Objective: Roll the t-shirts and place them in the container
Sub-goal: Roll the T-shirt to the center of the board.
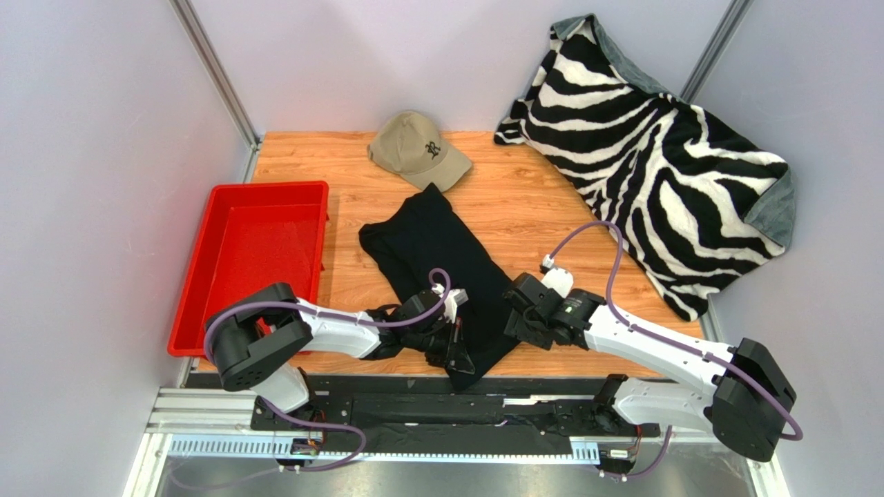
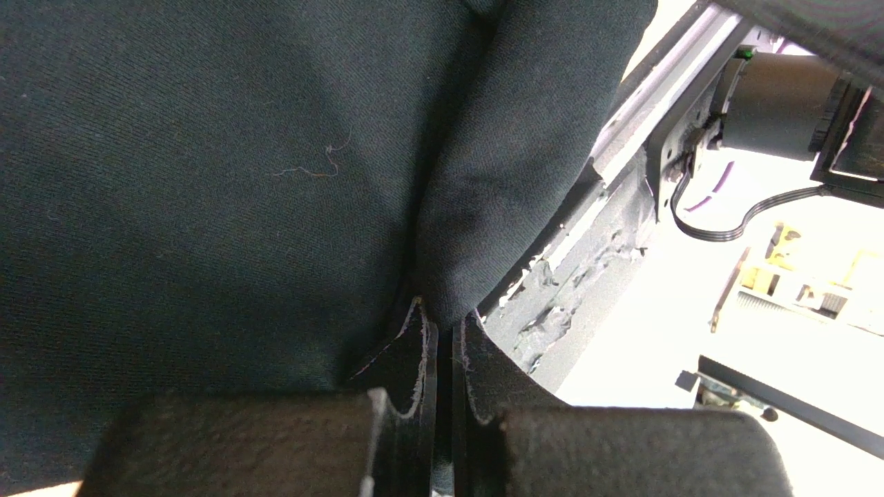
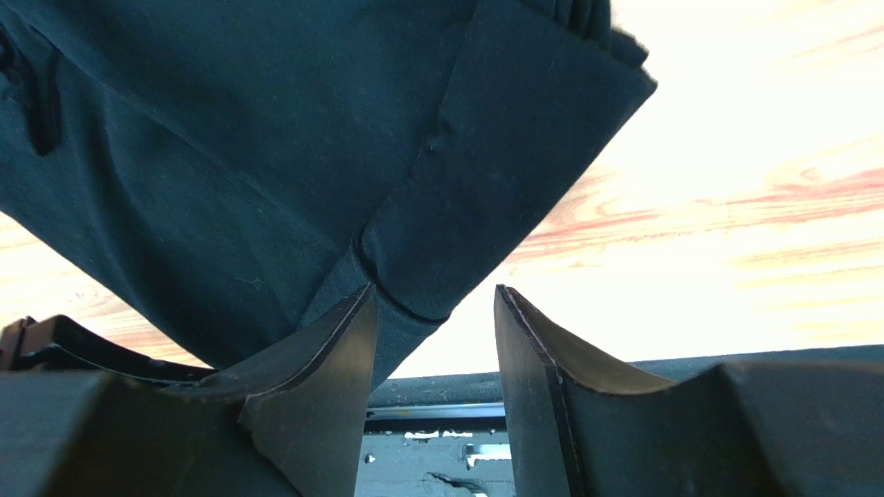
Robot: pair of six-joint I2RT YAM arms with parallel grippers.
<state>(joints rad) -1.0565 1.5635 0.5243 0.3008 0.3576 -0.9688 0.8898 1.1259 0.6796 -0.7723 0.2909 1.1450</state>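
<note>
The t-shirt point(image 1: 431, 243) lies on the worktop point(image 1: 519, 197) folded into a long narrow band. It runs on a slant from just short of the tan cap point(image 1: 420, 148) down to the near edge, where both arms meet it. No turn of a roll shows yet, so the step in hand looks like taking hold of the near end to start rolling.

The left claw point(image 1: 448, 342) is closed on the shirt: its wrist view shows a fold of black cloth drawn down into the slit between the two fingers point(image 2: 399, 357). The right claw point(image 1: 522, 316) is spread open – in its wrist view the hemmed corner of the shirt point(image 3: 498, 155) sits against the inner face of one finger point(image 3: 342, 342), while the other stands clear over bare wood. It grips nothing.

The next move, as I judge it, calls for the right claw to come in over that corner and close. Then both claws turn the end over together and keep it level – an uneven pull would skew the roll.

The red tray point(image 1: 265, 187) and the striped blanket point(image 1: 664, 166) lie well apart from the work.
</note>
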